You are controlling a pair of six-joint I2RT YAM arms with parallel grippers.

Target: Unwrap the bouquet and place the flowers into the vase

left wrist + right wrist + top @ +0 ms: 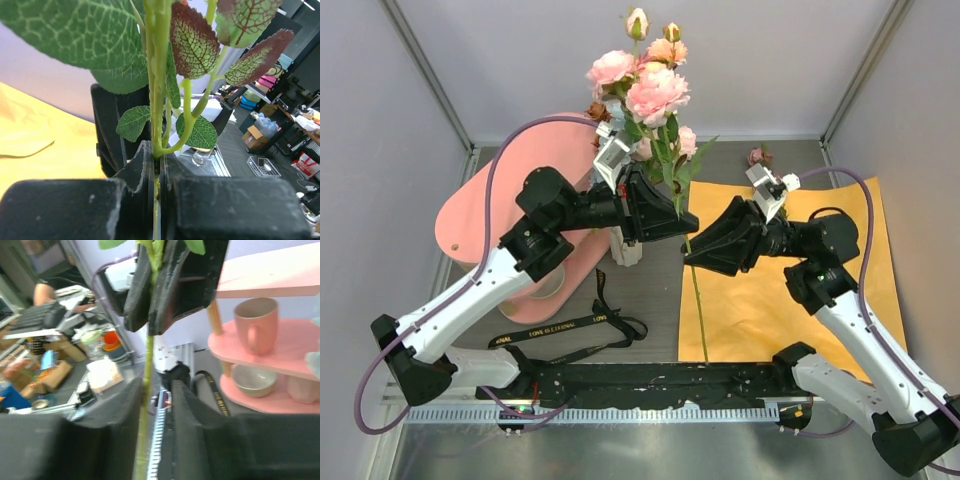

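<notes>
The flowers point(650, 88), pink and peach roses with green leaves, stand upright above the table's middle. My left gripper point(682, 222) is shut on their green stems point(159, 100), which pass straight between its closed jaws point(159, 155). My right gripper point(692, 258) sits just below the left one. Its fingers are open, and the long stem point(145, 365) lies against the left finger point(131, 405). The stem's lower end point(701, 310) hangs down over the orange paper point(790, 290), which lies flat and unwrapped. The white ribbed vase point(626, 250) stands partly hidden under my left gripper.
A pink shelf point(510, 205) stands at the left, holding a pink mug point(257, 325) and a bowl point(252, 381). The black printed ribbon point(570, 335) lies loose on the table in front. One small mauve rose point(757, 156) lies at the back right.
</notes>
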